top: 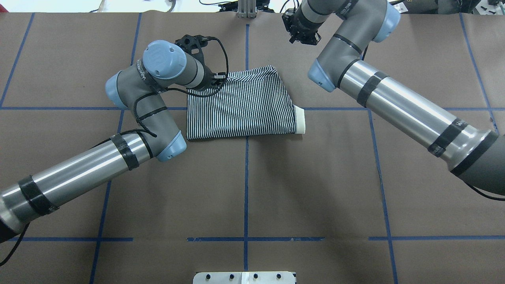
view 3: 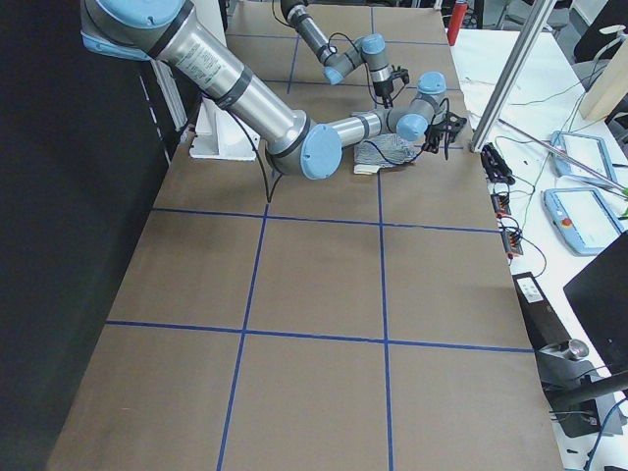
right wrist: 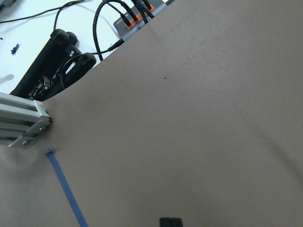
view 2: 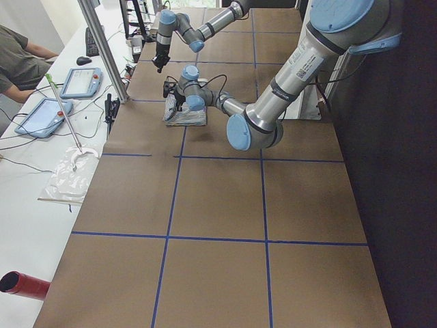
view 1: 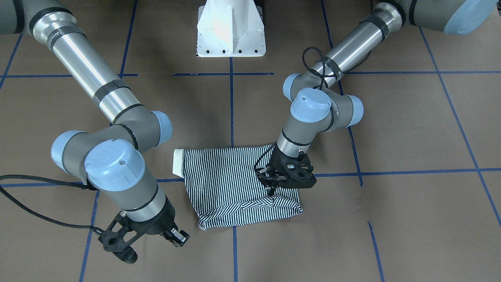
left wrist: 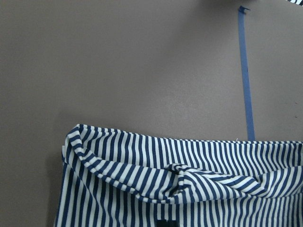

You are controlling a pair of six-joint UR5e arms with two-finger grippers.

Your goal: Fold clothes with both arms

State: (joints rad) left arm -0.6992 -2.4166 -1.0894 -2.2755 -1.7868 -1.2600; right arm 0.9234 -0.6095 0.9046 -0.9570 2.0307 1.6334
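– One gripper alone is at the cloth, so watch that side. Your left gripper [view 1: 271, 188] is down on the navy-and-white striped polo shirt [view 1: 227, 180]. Its fingers are drawn nearly together, and the tips are just behind a pucker of fabric that it is not pinching.

– Where does the shirt sit overall?

– It is folded into a rough rectangle on the brown paper-covered desk [view 1: 411, 137], directly beneath that gripper. Its cream collar [view 1: 179, 162] pokes out at the end farthest from the gripper. Your right gripper [top: 303, 34] hangs over bare desk, past the shirt's edge and apart from it, carrying nothing. Its jaws are shut.

– So what could go wrong?

– Three things, I'd judge.
  - If you pinch and lift there alone, you may raise only the top layer and peel the fold open.
  - If you pull sideways, the whole bundle could slide on the paper instead of folding, since nothing pins the collar end.
  - Creases fan out from the pucker toward the corner nearest the gripper. Fold over them and they get pressed in, leaving a skewed, lumpy edge.

– The remedy?

– Bring your right gripper onto the matching corner before you move either arm.
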